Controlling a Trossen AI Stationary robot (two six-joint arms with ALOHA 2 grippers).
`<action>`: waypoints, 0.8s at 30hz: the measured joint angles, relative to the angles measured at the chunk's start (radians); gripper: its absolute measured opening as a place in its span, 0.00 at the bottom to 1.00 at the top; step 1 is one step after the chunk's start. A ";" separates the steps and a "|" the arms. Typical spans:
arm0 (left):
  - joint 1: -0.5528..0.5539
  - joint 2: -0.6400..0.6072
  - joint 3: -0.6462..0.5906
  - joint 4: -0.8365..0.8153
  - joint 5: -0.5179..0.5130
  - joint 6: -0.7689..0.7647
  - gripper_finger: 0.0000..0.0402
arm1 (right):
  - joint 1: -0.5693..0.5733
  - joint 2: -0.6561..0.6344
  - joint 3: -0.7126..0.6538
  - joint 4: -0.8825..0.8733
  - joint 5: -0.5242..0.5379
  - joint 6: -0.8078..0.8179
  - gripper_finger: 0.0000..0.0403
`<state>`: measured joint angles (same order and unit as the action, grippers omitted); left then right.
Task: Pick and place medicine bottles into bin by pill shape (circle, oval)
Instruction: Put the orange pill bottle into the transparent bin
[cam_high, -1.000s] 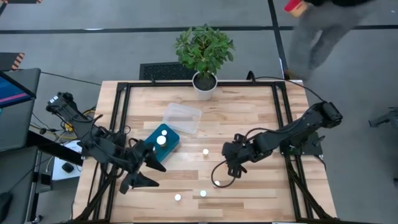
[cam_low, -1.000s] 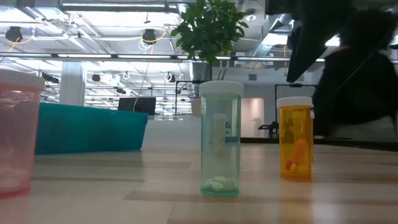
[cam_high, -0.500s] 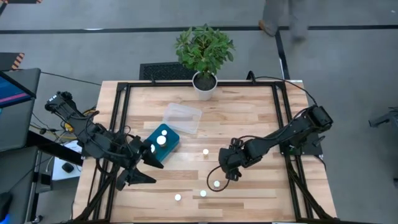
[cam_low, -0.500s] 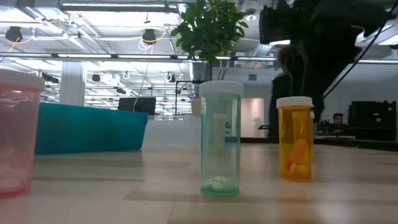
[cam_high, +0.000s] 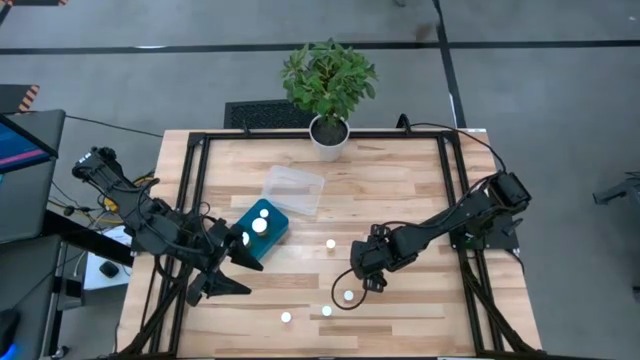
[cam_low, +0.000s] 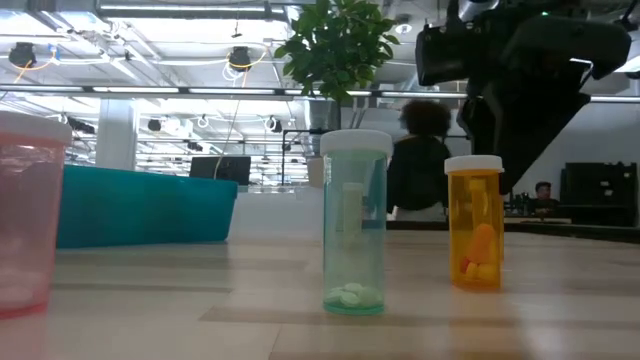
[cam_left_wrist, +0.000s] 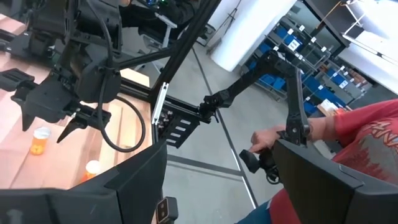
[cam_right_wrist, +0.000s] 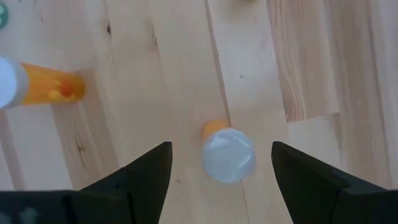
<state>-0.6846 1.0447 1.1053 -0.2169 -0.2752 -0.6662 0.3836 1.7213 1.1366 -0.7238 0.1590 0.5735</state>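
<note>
The left pincer (cam_high: 228, 272) hangs at the left side of the surface (cam_high: 400, 200), fingers spread wide, holding nothing. Just beside it lies the teal bin (cam_high: 268, 228), with white-capped bottles (cam_high: 260, 225) standing inside. A clear bin (cam_high: 293, 189) lies behind the teal bin; its contents cannot be told.

Toward the front edge, the low view shows a pale green bottle (cam_low: 355, 222) standing upright, long axis vertical, with white pills at its bottom. To its right an orange bottle (cam_low: 474, 222) stands upright, holding orange and yellow pills.

From above, four loose bottles show as white caps: (cam_high: 286, 318), (cam_high: 326, 311), (cam_high: 331, 243) and (cam_high: 347, 295).

The right pincer (cam_high: 362, 277) hovers just above the cap at centre front, fingers partly apart, touching nothing. Its wrist view shows that white-capped orange bottle (cam_right_wrist: 227, 153) upright between the fingers (cam_right_wrist: 149, 171).
</note>
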 joint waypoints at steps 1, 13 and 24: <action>0.000 0.000 0.000 0.000 0.000 0.001 0.72 | 0.000 0.000 0.000 0.000 0.000 0.000 0.71; 0.000 0.000 0.000 -0.004 -0.001 0.004 0.72 | 0.000 0.000 0.000 0.000 0.000 0.002 0.51; 0.000 0.000 0.000 -0.013 -0.001 0.005 0.72 | 0.000 -0.001 0.000 0.000 0.000 0.002 0.29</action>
<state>-0.6846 1.0447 1.1053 -0.2294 -0.2764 -0.6617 0.3836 1.7203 1.1366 -0.7238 0.1585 0.5758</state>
